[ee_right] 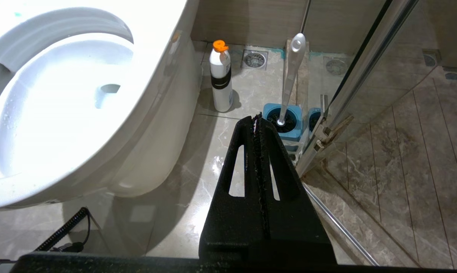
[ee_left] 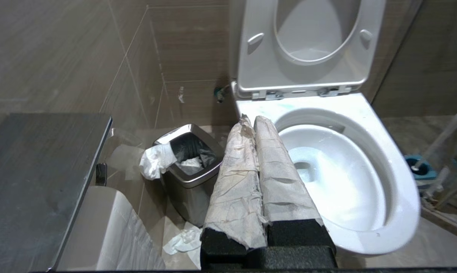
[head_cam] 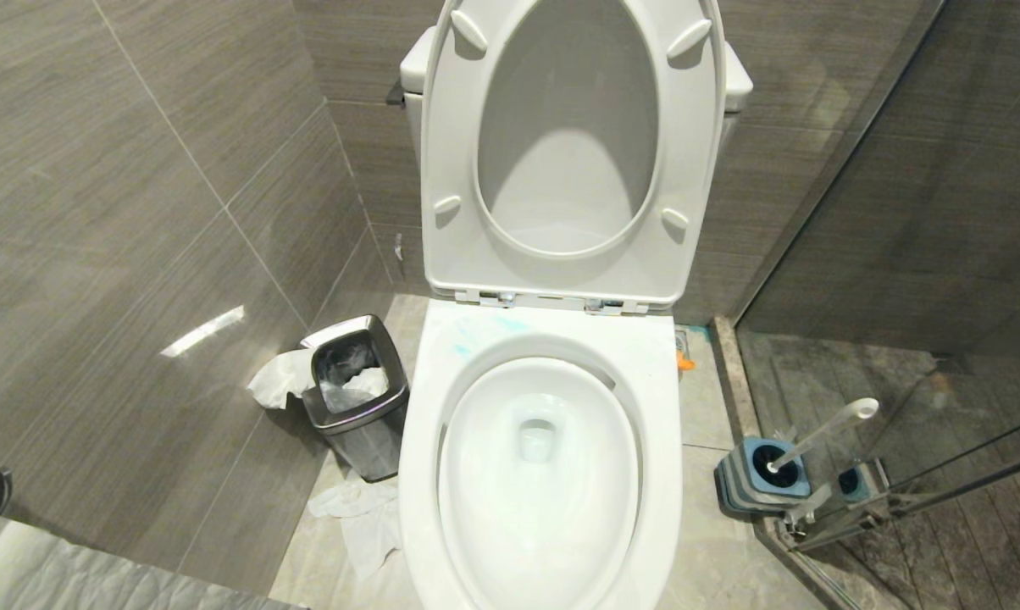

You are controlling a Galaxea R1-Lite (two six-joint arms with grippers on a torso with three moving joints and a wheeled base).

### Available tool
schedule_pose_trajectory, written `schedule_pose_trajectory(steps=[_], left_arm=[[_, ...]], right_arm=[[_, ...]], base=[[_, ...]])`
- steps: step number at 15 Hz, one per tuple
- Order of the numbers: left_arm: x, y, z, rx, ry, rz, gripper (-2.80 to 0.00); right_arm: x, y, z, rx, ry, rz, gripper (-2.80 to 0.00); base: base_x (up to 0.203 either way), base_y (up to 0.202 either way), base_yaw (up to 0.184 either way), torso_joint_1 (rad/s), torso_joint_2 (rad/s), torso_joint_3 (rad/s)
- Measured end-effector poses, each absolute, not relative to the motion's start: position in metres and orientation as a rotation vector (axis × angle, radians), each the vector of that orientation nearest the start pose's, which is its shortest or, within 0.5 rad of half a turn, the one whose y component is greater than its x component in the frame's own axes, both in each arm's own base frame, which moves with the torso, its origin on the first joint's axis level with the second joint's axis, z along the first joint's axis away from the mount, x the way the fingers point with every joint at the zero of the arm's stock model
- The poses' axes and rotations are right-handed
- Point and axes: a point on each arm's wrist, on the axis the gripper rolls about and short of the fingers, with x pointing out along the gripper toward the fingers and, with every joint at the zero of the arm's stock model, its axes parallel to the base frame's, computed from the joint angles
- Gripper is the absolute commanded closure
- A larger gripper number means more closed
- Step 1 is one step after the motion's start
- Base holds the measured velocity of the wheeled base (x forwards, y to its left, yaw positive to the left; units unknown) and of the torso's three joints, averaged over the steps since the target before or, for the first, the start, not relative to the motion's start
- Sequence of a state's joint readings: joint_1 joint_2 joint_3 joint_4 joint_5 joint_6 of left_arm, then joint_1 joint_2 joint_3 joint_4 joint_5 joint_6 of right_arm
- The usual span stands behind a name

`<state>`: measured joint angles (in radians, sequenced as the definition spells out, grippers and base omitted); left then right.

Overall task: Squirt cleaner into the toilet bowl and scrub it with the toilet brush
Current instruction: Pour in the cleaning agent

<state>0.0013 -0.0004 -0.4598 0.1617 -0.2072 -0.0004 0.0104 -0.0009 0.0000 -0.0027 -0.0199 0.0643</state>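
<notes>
The white toilet bowl [head_cam: 662,440] stands in the middle with seat and lid raised. Pale teal streaks of cleaner [head_cam: 476,335] mark the back left of its rim. The toilet brush [head_cam: 823,434] leans in its blue-and-grey holder [head_cam: 768,474] on the floor to the right. My left gripper [ee_left: 253,119], its fingers wrapped in paper, is shut and empty, hanging by the bowl's [ee_left: 365,110] left rim. My right gripper [ee_right: 256,117] is shut and empty above the floor, short of the brush [ee_right: 291,76] and holder [ee_right: 285,121]. Neither gripper shows in the head view.
A steel waste bin [head_cam: 357,394] with crumpled tissue stands left of the bowl, more tissue [head_cam: 362,517] on the floor. A white bottle with an orange cap [ee_right: 221,79] stands beside the bowl's right flank. A glass shower door [head_cam: 900,254] closes off the right. A dark counter [ee_left: 42,182] is at my left.
</notes>
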Motion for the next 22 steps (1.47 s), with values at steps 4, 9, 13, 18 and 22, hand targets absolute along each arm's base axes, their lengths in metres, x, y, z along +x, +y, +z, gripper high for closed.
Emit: schedule_pose_trajectory(steps=[4,9,13,18,22], left_arm=[[-0.053,-0.003,0.142,0.023,-0.209,-0.123,0.0],[-0.032,-0.003,0.101,0.088,-0.081,-0.11,0.0],[-0.024,-0.001,0.077,0.148,-0.005,-0.047,0.0],[-0.023,-0.001,0.074,0.1,0.014,-0.04,0.0],[-0.023,-0.001,0.074,0.026,0.012,-0.026,0.0]], right_arm=[[-0.023,-0.001,0.076,0.064,-0.003,-0.009,0.0],[-0.023,-0.001,0.076,0.064,-0.003,-0.009,0.0],[-0.023,-0.001,0.076,0.064,-0.003,-0.009,0.0],[-0.023,-0.001,0.076,0.064,-0.003,-0.009,0.0],[-0.023,-0.001,0.076,0.064,-0.004,-0.009,0.0]], base=[[0.0,0.0,0.0,0.0,0.0,0.0],[0.0,0.0,0.0,0.0,0.0,0.0],[0.0,0.0,0.0,0.0,0.0,0.0],[0.0,0.0,0.0,0.0,0.0,0.0],[0.0,0.0,0.0,0.0,0.0,0.0]])
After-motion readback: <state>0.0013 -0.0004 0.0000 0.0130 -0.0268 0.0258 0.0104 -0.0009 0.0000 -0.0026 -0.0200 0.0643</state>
